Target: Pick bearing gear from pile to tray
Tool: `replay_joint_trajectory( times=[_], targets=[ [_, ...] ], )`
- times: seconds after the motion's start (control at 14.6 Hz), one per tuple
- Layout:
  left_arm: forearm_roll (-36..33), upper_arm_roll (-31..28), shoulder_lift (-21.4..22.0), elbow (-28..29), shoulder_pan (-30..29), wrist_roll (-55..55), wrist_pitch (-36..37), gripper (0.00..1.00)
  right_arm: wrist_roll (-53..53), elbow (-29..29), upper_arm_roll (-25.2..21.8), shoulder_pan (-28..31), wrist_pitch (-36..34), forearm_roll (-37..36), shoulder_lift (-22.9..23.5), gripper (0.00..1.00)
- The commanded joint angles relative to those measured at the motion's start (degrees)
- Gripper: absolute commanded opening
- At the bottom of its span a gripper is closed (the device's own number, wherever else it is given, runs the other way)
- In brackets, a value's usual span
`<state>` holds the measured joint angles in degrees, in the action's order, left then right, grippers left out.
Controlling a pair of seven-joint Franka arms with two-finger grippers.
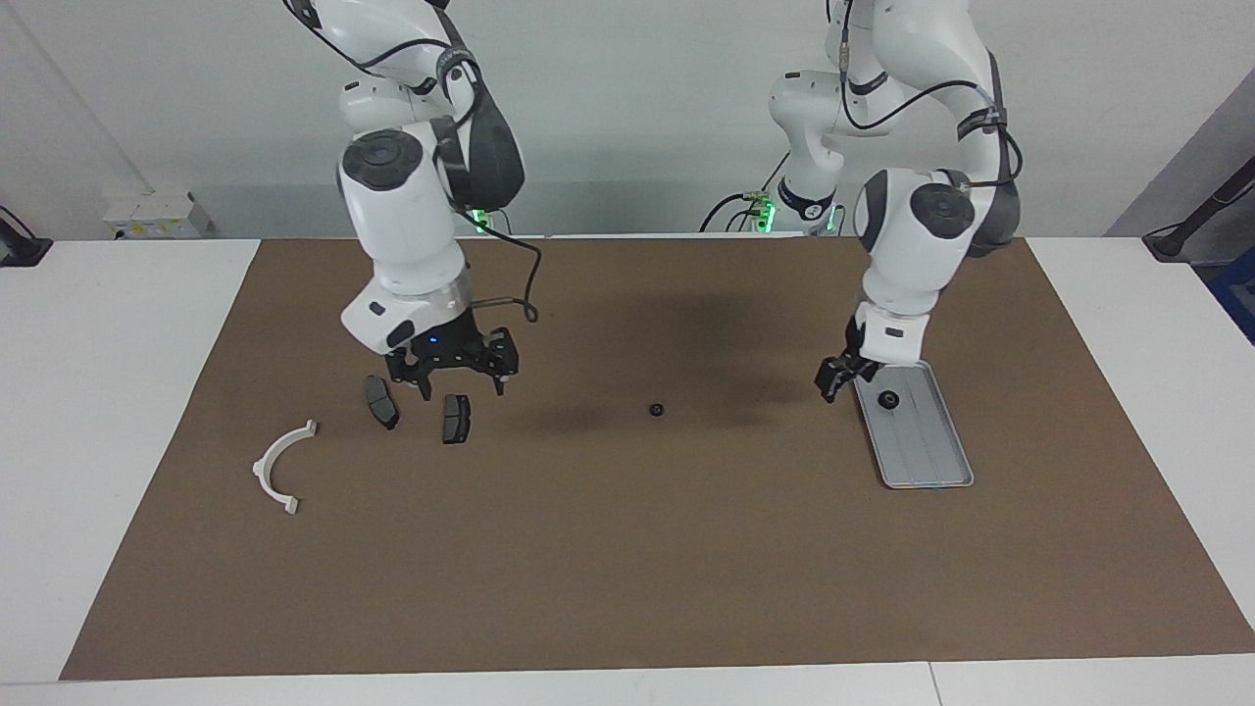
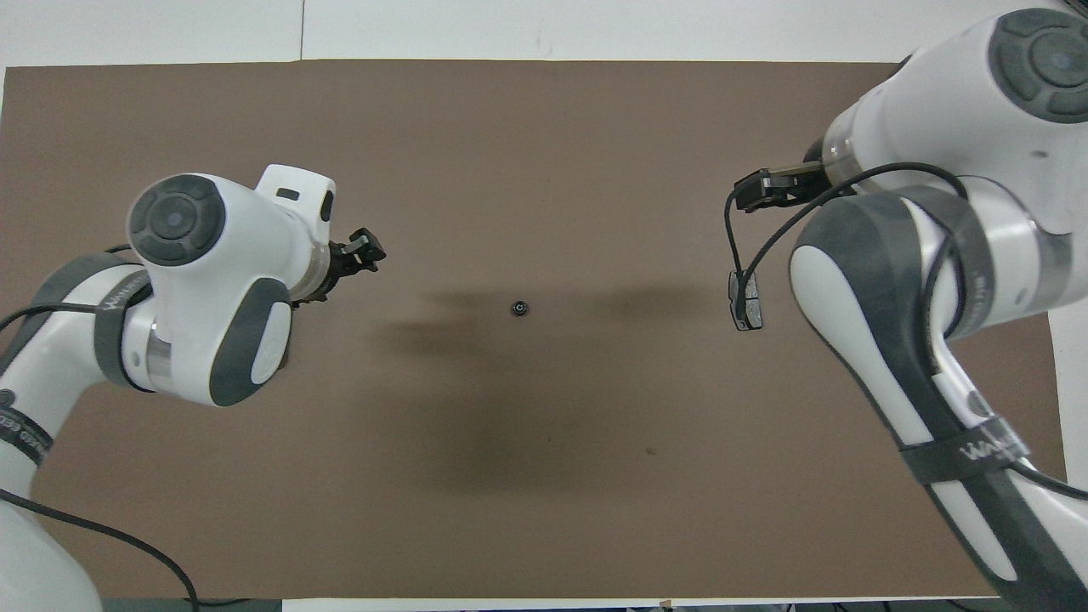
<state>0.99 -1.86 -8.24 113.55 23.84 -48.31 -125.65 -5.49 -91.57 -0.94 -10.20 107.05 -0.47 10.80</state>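
Black gear (image 1: 888,399) lies in the tray (image 1: 931,461); both grippers (left (image 1: 841,378), right (image 1: 461,380)) gape empty.

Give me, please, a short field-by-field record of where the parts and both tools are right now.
tray: toward left arm's end of the table
gear in tray: one, at the end nearer the robots
loose gear: mid-mat, untouched
brake pads: two, side by side
white bracket: toward right arm's end
left tool: open, beside tray
right tool: open, over brake pads
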Motion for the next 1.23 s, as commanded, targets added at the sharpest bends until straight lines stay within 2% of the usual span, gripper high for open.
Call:
replay_joint_trajectory(
  times=[0.0, 0.07, 0.27, 0.34, 0.69, 1.17],
  targets=[
    [1.04, -1.21, -8.07, -7.10, 6.89, -9.65, -0.56, 0.81, 6.69, -0.71, 0.85, 4.64, -4.81, -0.76, -4.02, 1.00],
    [0.69, -1.30, -11.85, -9.55, 9.97, -13.96, -0.91, 0.80, 8.81, -0.71, 0.85, 6.58, -6.48, -0.76, -5.25, 1.00],
    [0.77, -1.21, -15.04, -11.16, 12.62, -17.77, -4.86, 0.77, 11.03, -0.71, 0.68, 8.70, -12.81, -1.63, -7.97, 1.00],
    [0.68, -1.30, -16.88, -13.25, 13.85, -18.65, -5.31, 0.77, 10.76, -1.15, 0.76, 9.14, -14.83, -1.64, -8.51, 1.00],
    [0.42, -1.21, -18.13, -13.62, 14.57, -19.01, -6.71, 0.76, 10.50, -7.74, 0.76, 10.37, -16.61, -1.55, -13.25, 1.00],
    [0.15, -1.30, -18.04, -10.02, 16.76, -20.24, -8.30, 0.69, 10.41, -4.15, 0.76, 10.37, -15.55, -1.46, -13.35, 1.00]
  ],
)
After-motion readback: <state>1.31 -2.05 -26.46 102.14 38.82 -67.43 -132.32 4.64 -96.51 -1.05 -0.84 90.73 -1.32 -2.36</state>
